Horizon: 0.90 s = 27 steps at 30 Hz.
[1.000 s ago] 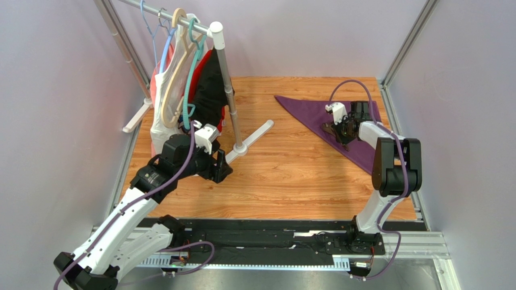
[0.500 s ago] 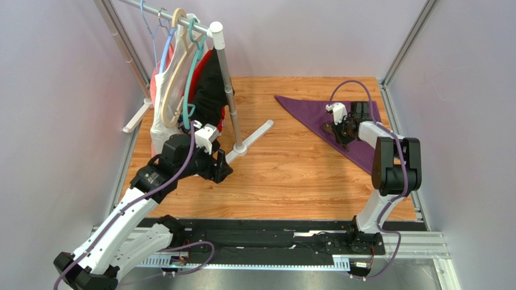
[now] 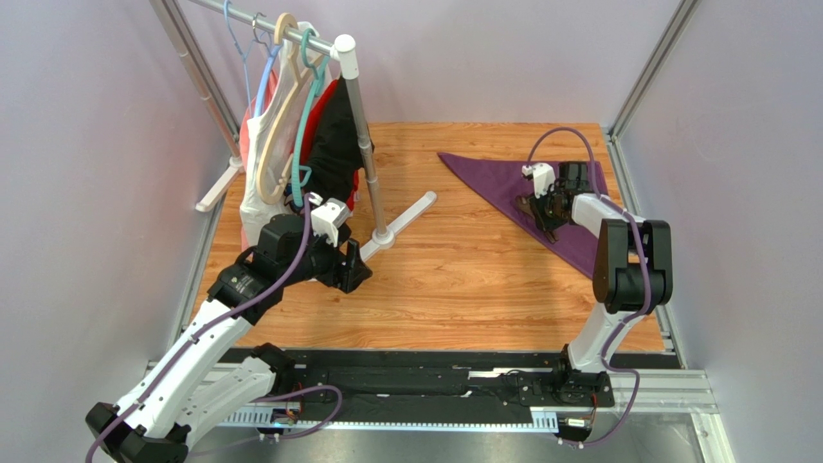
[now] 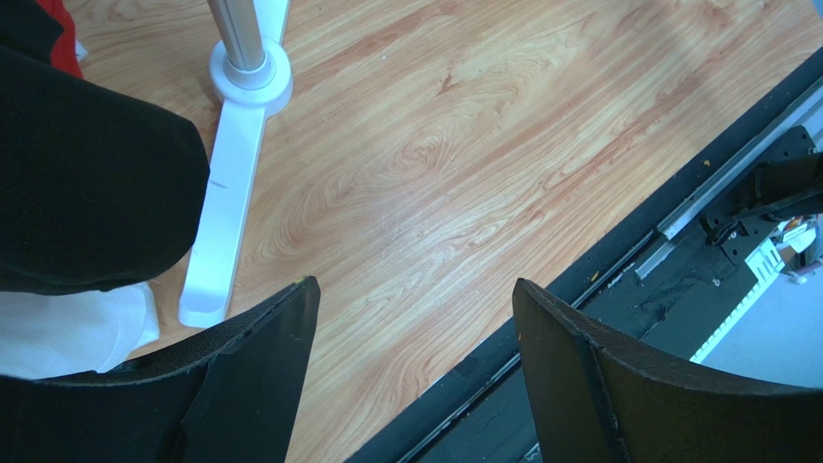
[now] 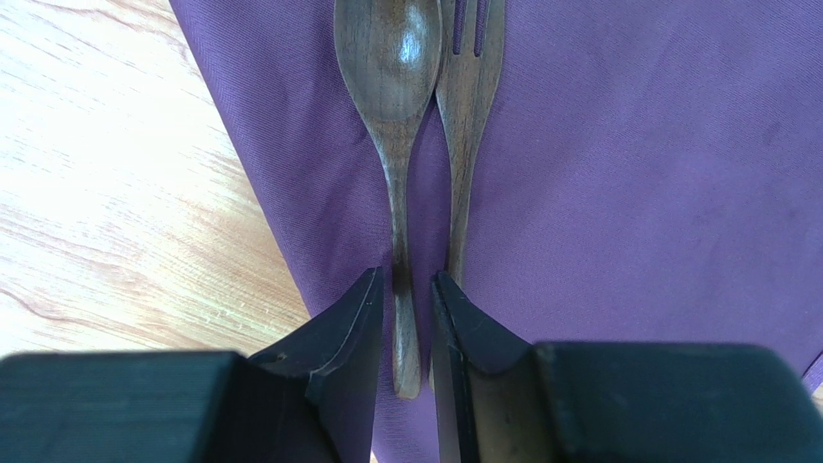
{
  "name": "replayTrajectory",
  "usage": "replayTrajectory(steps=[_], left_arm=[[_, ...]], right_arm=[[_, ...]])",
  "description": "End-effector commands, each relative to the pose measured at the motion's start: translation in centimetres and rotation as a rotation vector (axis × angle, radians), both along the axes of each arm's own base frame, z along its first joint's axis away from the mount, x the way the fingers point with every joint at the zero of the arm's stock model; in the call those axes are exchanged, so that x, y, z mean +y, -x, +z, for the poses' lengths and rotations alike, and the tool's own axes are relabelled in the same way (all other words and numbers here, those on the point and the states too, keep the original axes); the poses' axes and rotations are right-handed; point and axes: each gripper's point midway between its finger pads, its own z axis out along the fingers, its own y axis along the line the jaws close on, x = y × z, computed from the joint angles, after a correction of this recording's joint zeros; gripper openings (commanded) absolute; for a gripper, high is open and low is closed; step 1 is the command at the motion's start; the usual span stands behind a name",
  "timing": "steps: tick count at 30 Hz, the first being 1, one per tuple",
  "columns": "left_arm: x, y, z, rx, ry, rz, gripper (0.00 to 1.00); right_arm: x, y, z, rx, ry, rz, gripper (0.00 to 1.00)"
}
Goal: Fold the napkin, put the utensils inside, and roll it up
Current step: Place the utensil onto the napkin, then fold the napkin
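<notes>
Lying on one purple napkin [image 5: 628, 193], one spoon [image 5: 388, 48], one fork [image 5: 470, 77]

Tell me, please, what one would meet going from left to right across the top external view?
White garment hanging on a clothes hanger → black left gripper → triangular purple cloth napkin.

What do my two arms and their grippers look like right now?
The left arm and right arm are white links with black joint housings, each trailed by a purple cable. The left gripper and right gripper have matte black wedge-shaped fingers.
</notes>
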Motion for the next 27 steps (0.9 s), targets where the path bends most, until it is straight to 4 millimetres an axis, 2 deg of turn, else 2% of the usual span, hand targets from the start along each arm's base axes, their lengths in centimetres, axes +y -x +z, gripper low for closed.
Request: replayTrajectory(steps=[1,3,4,7,8,10,11,14,15,16,17,18,19,20,21,22,23,25,26,27], left_arm=[[0.0,-0.4,0.8,-0.033,0.018,0.007,0.82],[0.0,-0.4,0.8,-0.033,0.019,0.007,0.82],[0.0,-0.4,0.8,-0.036,0.019,0.003,0.82],[0.1,-0.4,1.1,-0.051,0.024,0.008,0.80],[0.1,-0.4,1.2,-0.056,0.025,0.007,0.80],[0.0,-0.4,1.8,-0.081,0.038,0.003,0.79],[0.0,-0.3,2.0,-0.092,0.039,0.001,0.78],[-0.3,0.0,2.8,-0.136,0.031,-0.008,0.77],[-0.6,0.2,2.9,-0.140,0.029,-0.012,0.77],[-1.0,0.4,3.2,-0.146,0.027,-0.018,0.77],[-1.1,0.1,4.0,-0.171,0.019,0.009,0.77],[-2.8,1.2,4.1,-0.159,0.024,-0.044,0.77],[-3.5,1.4,4.3,-0.160,0.022,-0.050,0.77],[-3.9,1.1,5.4,-0.186,0.020,-0.025,0.77],[-5.6,1.6,5.1,-0.170,0.009,-0.053,0.77],[-6.5,1.6,5.9,-0.180,0.014,-0.053,0.77],[-7.6,0.8,5.2,-0.167,-0.008,-0.021,0.77],[-9.7,0.4,5.5,-0.152,0.015,-0.018,0.77],[-11.6,-0.6,4.6,-0.113,0.030,0.006,0.77],[-12.8,-1.0,4.5,-0.100,0.048,0.009,0.77]], right_arm=[[0.6,-2.1,5.0,-0.136,-0.019,-0.012,0.27],[0.9,-2.1,6.5,-0.165,-0.036,-0.028,0.27],[1.0,-2.1,8.3,-0.209,-0.045,-0.033,0.27],[1.4,-1.7,11.1,-0.269,-0.095,-0.097,0.27],[1.4,-1.4,13.2,-0.316,-0.114,-0.119,0.27],[1.8,-0.4,15.0,-0.342,-0.182,-0.199,0.27],[1.9,0.5,17.0,-0.384,-0.213,-0.225,0.27],[2.8,2.9,18.4,-0.383,-0.340,-0.330,0.28],[3.1,4.1,19.8,-0.414,-0.371,-0.337,0.31],[3.4,4.8,20.4,-0.414,-0.440,-0.403,0.34],[3.4,5.8,19.5,-0.394,-0.463,-0.441,0.34],[3.5,6.8,20.5,-0.424,-0.498,-0.462,0.34],[3.7,7.3,20.5,-0.427,-0.519,-0.471,0.34],[3.9,8.1,19.4,-0.395,-0.543,-0.507,0.34],[3.1,8.7,20.0,-0.431,-0.540,-0.561,0.34],[2.5,9.0,19.5,-0.433,-0.542,-0.618,0.34],[1.9,9.5,18.7,-0.426,-0.567,-0.714,0.34],[1.9,10.1,18.4,-0.427,-0.614,-0.763,0.34],[2.3,10.3,18.2,-0.411,-0.652,-0.782,0.33],[2.5,10.7,17.0,-0.383,-0.656,-0.791,0.33]])
